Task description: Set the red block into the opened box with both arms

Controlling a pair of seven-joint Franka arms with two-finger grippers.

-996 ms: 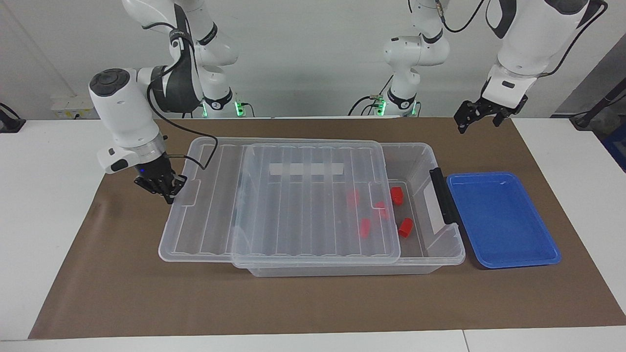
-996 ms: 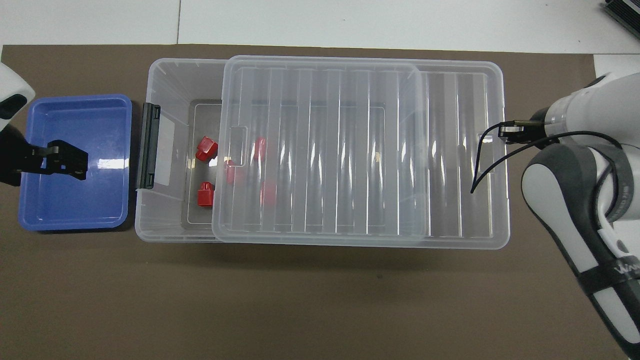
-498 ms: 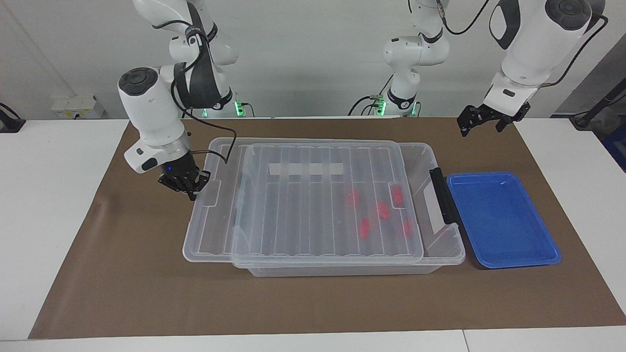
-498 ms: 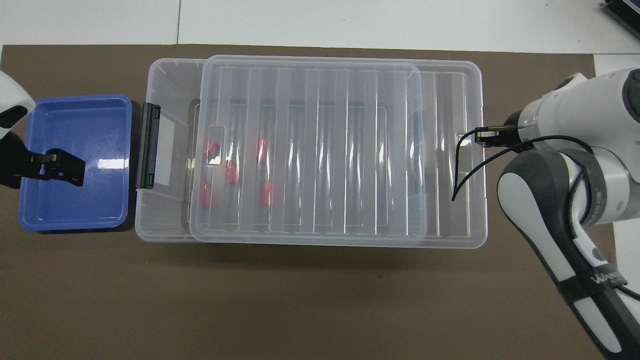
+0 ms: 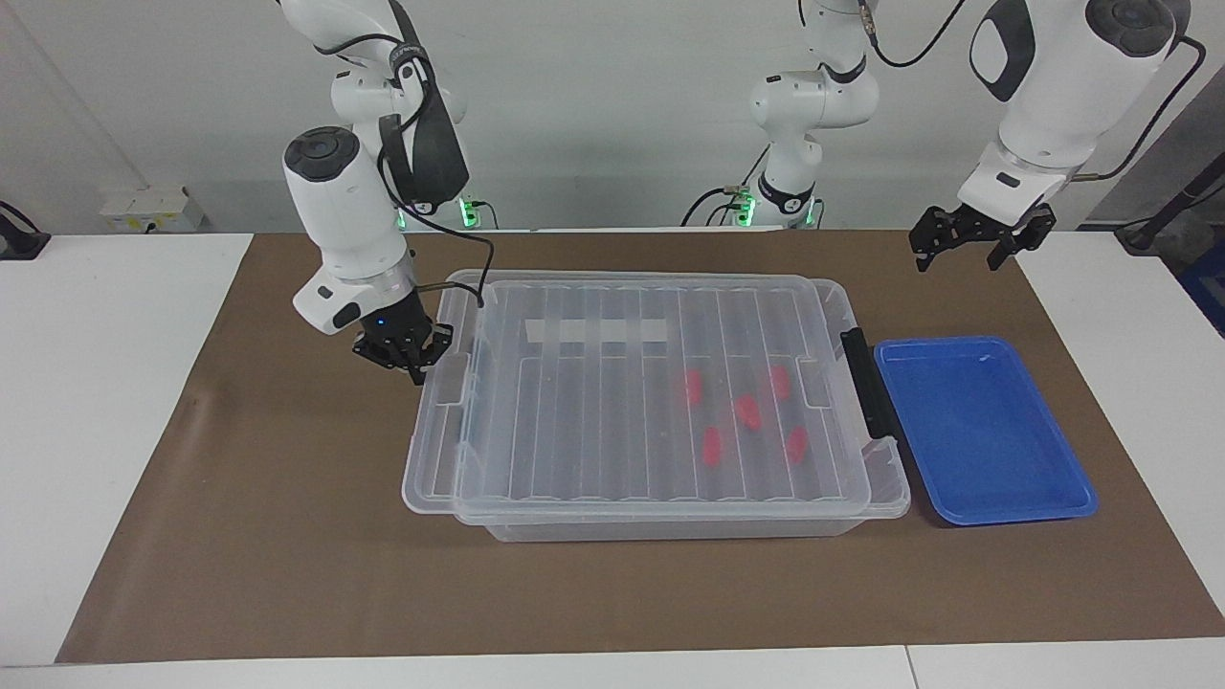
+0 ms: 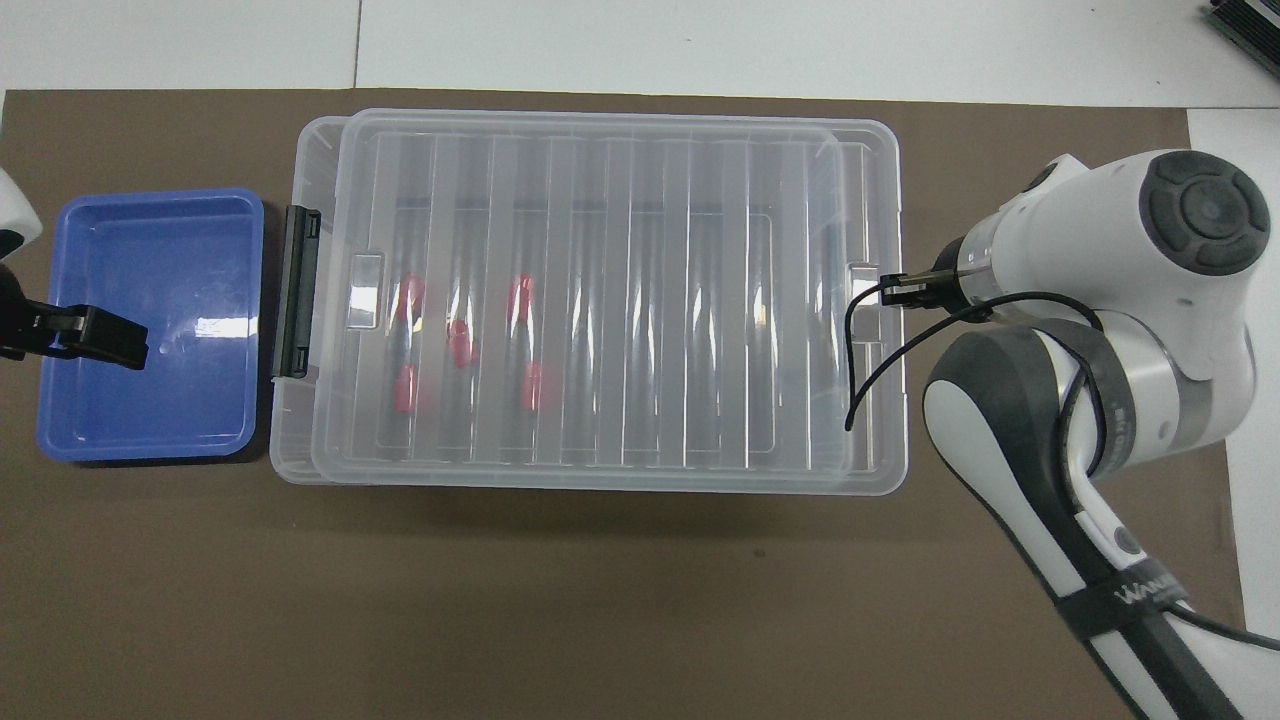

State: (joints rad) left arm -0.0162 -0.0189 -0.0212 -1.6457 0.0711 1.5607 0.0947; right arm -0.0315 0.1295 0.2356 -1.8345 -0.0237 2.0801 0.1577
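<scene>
Lid [image 5: 632, 383] nearly covers the box [image 5: 876, 498]; five red blocks [image 5: 713, 445] lie inside, centre-right of the frame. Right gripper [image 5: 404, 356], jaws pressed together, pinches the lid's tab at centre-left. Left gripper [image 5: 976, 241], jaws spread, hangs upper right. Risk: misaligned lid jams on the rim.

My arms [image 5: 349, 206] were glossy white with dark grey joint caps, thin black cables looping down them, and black-fingered grippers [image 5: 407, 352] at the wrists.
</scene>
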